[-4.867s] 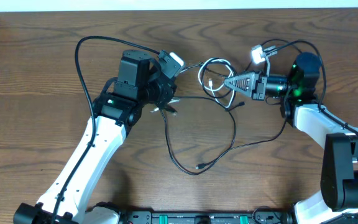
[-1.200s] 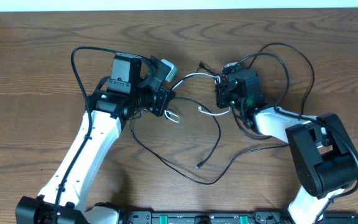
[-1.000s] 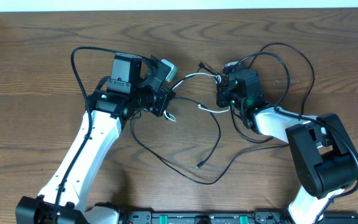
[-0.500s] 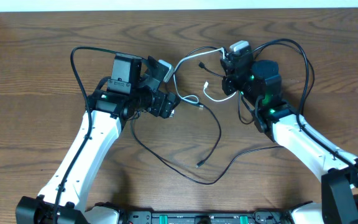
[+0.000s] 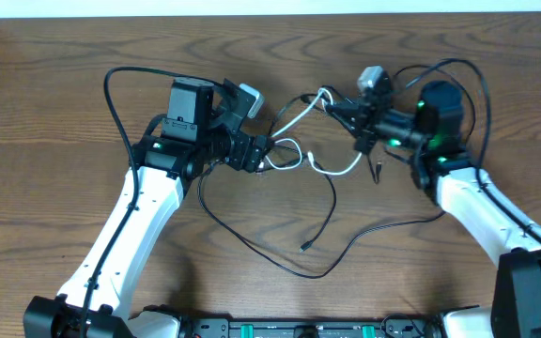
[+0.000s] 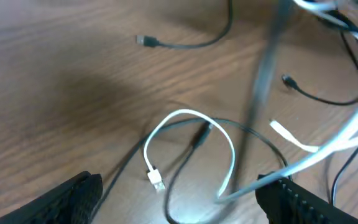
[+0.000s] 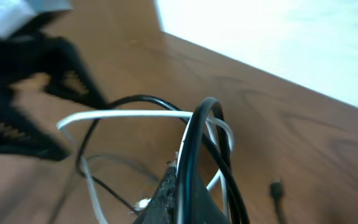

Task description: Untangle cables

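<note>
The white cable [image 5: 294,117] runs from my right gripper [image 5: 334,106] down-left to a loop [image 6: 188,149] on the table, its plug [image 6: 156,180] lying between my left gripper's fingers. My left gripper [image 5: 263,152] stands open around that loop, holding nothing [image 6: 182,200]. The long black cable [image 5: 252,239] sweeps across the near table, with one plug end [image 5: 303,248] lying free. In the right wrist view my right gripper [image 7: 188,190] is shut, with the black cable [image 7: 194,137] and the white cable [image 7: 123,115] caught at its tip and raised off the table.
A short black plug end [image 5: 378,173] hangs below the right arm. Thicker black wires [image 5: 125,80] arc off both arms. The table's far edge [image 5: 270,13] is close behind the grippers.
My left gripper has opened and let go of the white cable. My right arm swung out to the right, its gripper now pointing left, and pulled the cables up and taut.
</note>
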Motion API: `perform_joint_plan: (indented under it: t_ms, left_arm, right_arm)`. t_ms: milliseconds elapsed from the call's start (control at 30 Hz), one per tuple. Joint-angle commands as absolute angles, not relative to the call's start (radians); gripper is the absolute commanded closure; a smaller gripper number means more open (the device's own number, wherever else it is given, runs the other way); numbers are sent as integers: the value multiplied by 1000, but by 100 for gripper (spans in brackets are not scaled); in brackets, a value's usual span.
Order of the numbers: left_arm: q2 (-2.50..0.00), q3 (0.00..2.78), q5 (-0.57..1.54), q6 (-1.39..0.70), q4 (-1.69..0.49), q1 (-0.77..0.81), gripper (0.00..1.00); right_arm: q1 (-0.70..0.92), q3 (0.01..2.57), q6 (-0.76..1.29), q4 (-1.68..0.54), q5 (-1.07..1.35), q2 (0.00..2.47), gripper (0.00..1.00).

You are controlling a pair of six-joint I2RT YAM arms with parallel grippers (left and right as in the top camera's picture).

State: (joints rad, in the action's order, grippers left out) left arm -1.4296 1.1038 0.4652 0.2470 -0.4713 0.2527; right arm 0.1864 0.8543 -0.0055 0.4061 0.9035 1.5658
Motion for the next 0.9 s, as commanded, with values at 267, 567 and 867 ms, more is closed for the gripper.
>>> perform_joint_plan:
  t_ms: [267, 567, 867]
  left_arm:
    - [-1436, 1114, 758, 250, -323, 254, 16]
    - [-1436, 1114, 886, 287, -304, 254, 16]
    - [-1436, 1114, 878, 287, -300, 254, 16]
  right_arm:
    - [89, 855, 28, 408, 1355, 1549, 99]
    - [60, 855, 29, 438, 1529, 1549, 99]
    - [110, 855, 37, 458, 1562, 1549, 99]
